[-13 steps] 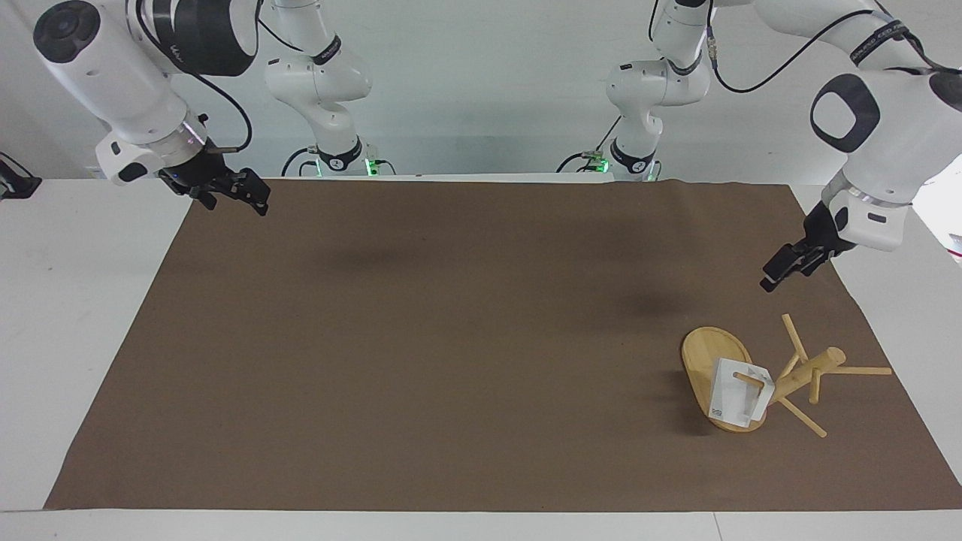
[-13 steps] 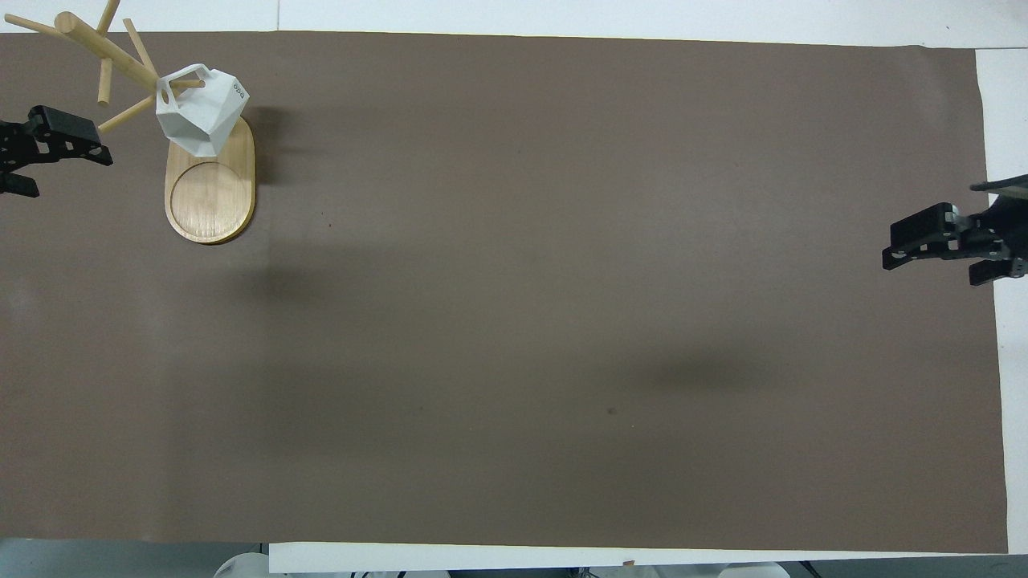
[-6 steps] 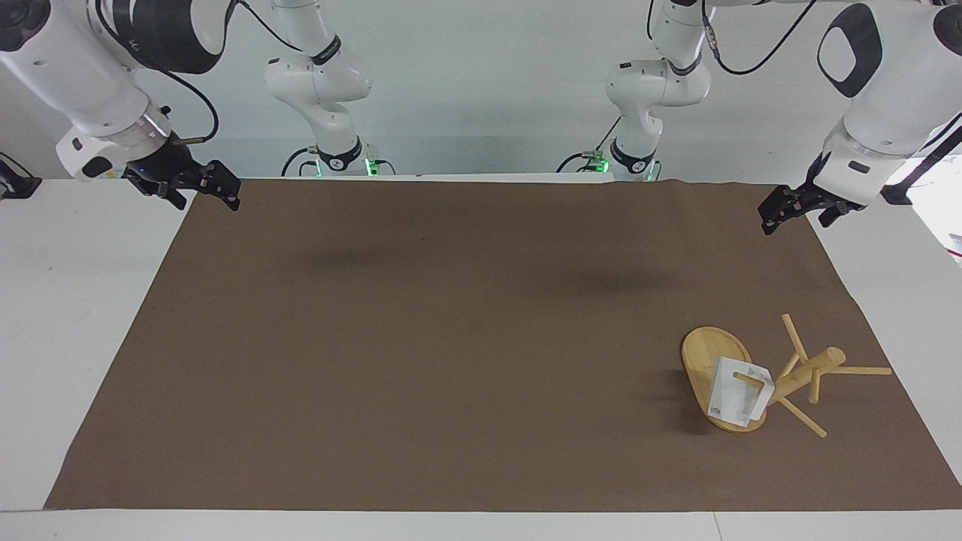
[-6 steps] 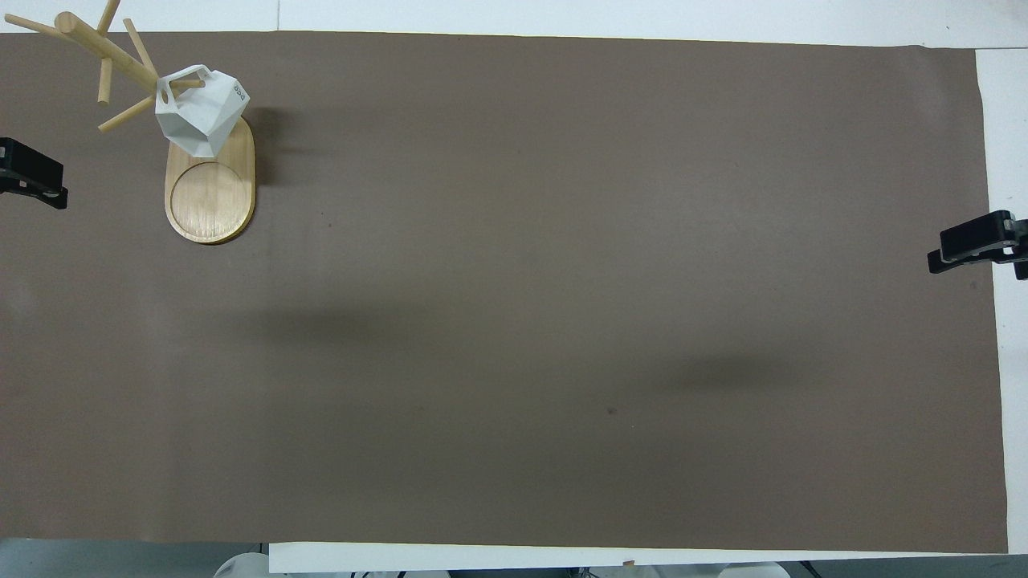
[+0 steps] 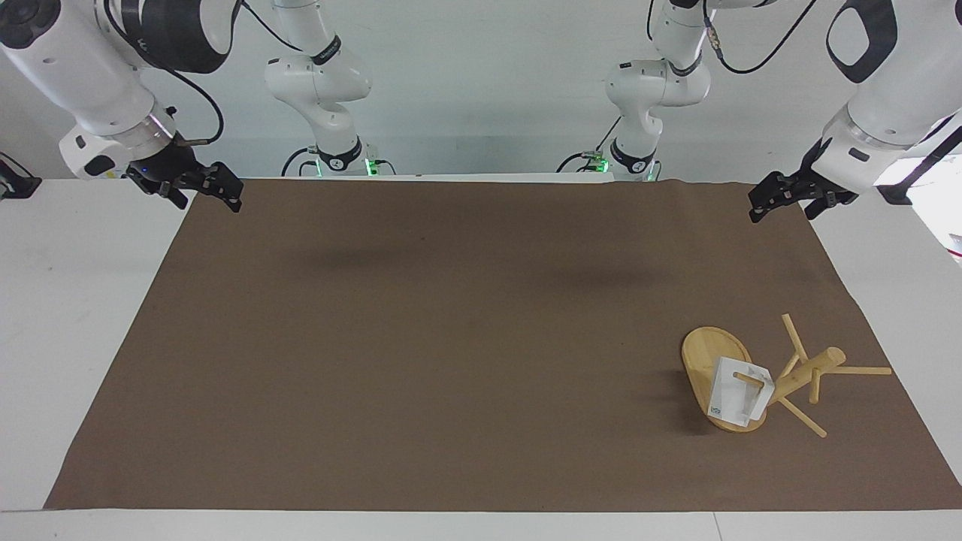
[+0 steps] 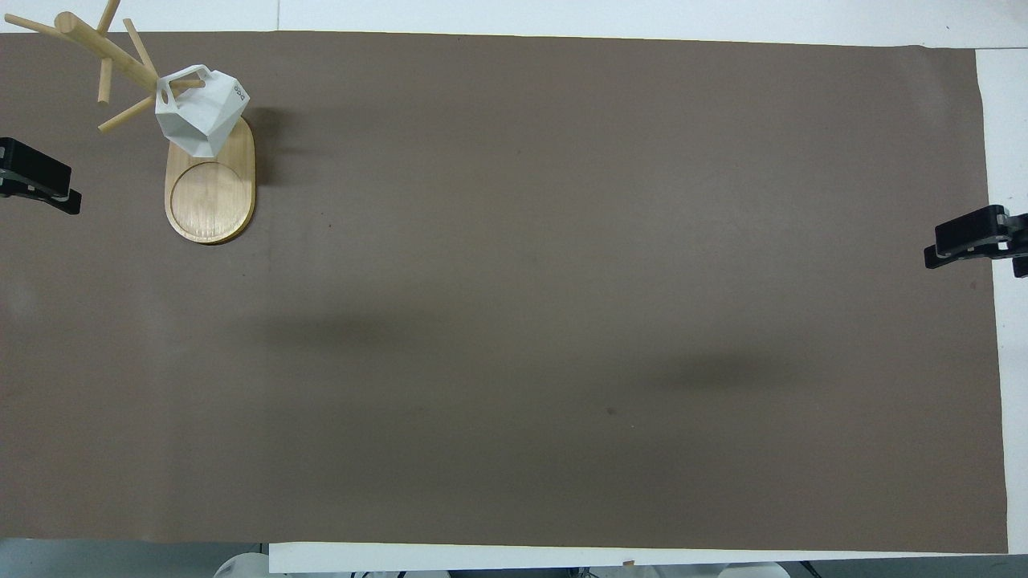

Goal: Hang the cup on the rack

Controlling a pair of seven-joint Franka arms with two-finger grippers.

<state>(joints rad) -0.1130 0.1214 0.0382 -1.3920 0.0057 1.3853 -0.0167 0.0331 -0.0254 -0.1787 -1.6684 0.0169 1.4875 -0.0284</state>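
One faceted white cup hangs on bamboo rack peg.

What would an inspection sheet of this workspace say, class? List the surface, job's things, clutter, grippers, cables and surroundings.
Surface: brown mat on a white table.
Job's things: cup hangs by its handle on a peg of the rack, toward the left arm's end.
Clutter: nothing seen.
Grippers: left gripper and right gripper hang over the mat's edges, holding nothing.
Cables: black cables along the arms.
Surroundings: pale wall.
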